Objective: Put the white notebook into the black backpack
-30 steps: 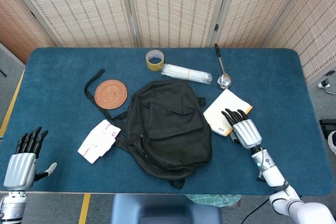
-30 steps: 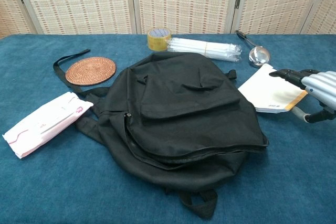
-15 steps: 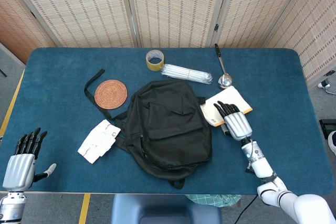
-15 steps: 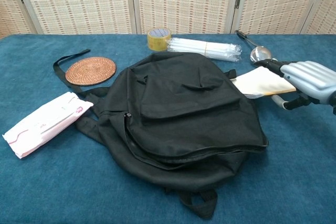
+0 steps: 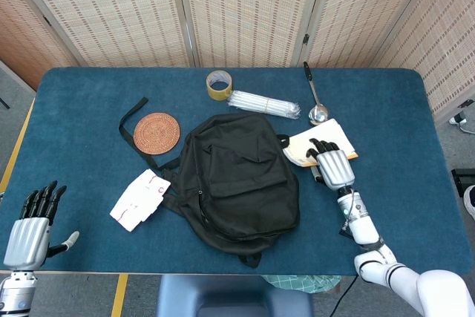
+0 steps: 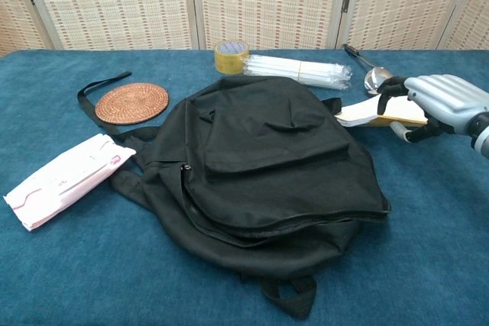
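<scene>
The black backpack (image 5: 237, 180) (image 6: 267, 166) lies flat in the middle of the blue table, and the zip along its near side gapes open. The white notebook (image 5: 306, 146) (image 6: 365, 111) with an orange edge is raised and tilted at the backpack's upper right edge. My right hand (image 5: 332, 162) (image 6: 443, 103) grips it, fingers over the top and thumb underneath. The notebook's left corner reaches over the backpack's rim. My left hand (image 5: 33, 220) hovers at the table's near left corner, empty with fingers extended; only the head view shows it.
A tape roll (image 5: 218, 85), a packet of white straws (image 5: 263, 103) and a metal ladle (image 5: 315, 102) lie behind the backpack. A woven coaster (image 5: 156, 133) and a pink-and-white tissue pack (image 5: 139, 199) lie to its left.
My right hand has closed on the notebook, lifted it off the table and carried it left and back, up against the backpack's edge. The left hand has stayed put.
</scene>
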Robot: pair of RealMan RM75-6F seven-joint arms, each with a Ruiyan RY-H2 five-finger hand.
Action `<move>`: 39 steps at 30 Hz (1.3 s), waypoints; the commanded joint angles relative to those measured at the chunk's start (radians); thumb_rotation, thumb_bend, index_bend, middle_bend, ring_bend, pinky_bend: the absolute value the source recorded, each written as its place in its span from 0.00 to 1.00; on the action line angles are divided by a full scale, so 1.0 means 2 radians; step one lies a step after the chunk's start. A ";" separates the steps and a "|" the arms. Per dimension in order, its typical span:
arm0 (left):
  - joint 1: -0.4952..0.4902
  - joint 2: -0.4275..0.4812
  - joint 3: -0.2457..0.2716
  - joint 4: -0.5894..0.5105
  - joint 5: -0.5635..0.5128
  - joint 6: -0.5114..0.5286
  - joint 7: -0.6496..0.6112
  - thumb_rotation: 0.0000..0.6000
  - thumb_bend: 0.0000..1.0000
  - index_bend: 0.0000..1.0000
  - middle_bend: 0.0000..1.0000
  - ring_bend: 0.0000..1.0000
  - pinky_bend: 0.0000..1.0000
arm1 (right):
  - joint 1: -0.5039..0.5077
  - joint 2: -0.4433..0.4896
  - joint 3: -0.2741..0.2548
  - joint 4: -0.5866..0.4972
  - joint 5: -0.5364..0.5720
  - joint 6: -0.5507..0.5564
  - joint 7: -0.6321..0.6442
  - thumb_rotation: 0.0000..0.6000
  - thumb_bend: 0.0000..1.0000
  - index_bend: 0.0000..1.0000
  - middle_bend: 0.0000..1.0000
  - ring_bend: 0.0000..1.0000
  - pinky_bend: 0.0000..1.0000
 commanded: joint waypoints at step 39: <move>-0.110 0.047 -0.008 -0.011 0.065 -0.121 -0.071 1.00 0.25 0.12 0.04 0.04 0.00 | -0.035 0.058 0.016 -0.045 -0.069 0.266 0.039 1.00 0.46 0.69 0.38 0.31 0.29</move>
